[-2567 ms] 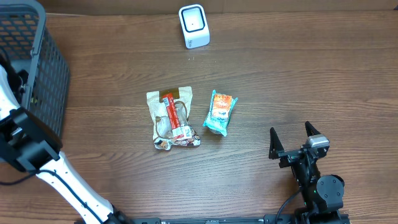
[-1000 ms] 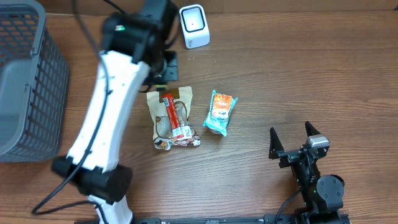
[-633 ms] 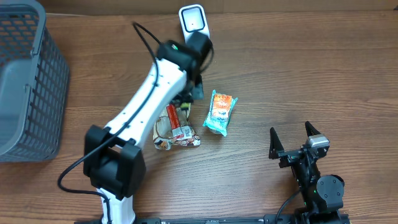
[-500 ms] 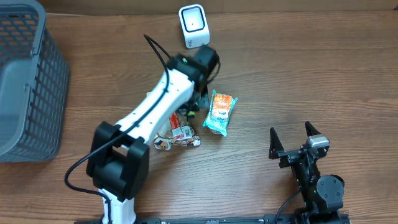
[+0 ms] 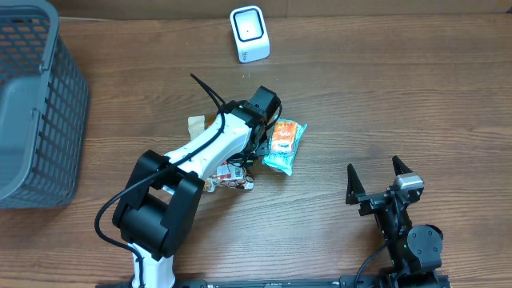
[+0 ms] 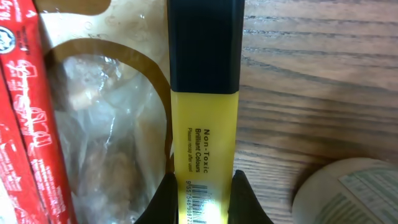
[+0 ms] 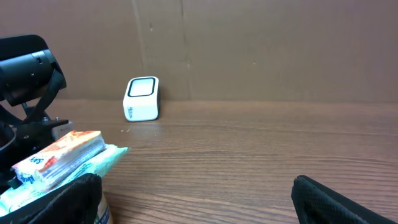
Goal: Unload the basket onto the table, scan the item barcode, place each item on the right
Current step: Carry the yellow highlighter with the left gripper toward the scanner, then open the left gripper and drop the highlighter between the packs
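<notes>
With the left gripper (image 6: 202, 186) clenched on the yellow highlighter (image 6: 202, 118), at the end away from its black cap, see to the barcode (image 6: 200, 200) first. Sits right between the fingertips (image 6: 166, 194), partly covered, so probably unreadable as gripped. Regrip nearer the cap, or roll the wrist, so that the stripes face the window of the white scanner (image 5: 250, 34) squarely and unblocked.

Cannot tell whether the pen rests on the clear snack bag (image 6: 93, 124) beneath it or hangs just above. Lift straight up before swinging, so as not to drag the crinkly film along.

Holds the highlighter well apart from the scanner, on the robot's side of it, over the snack bag's edge and just beside the orange-and-teal packet (image 5: 286, 146). From there to the scanner only bare wooden table (image 5: 360, 88): take the short direct path. Stop short of the housing, since the table's far edge lies just behind the scanner and a nudge could shove it back.

Leave the gray mesh basket (image 5: 68, 104) aside, well apart from the scanner and off the path. No clash likely with the right gripper (image 5: 374, 166), parked far from the scanner with jaws spread wide and nothing in them.
</notes>
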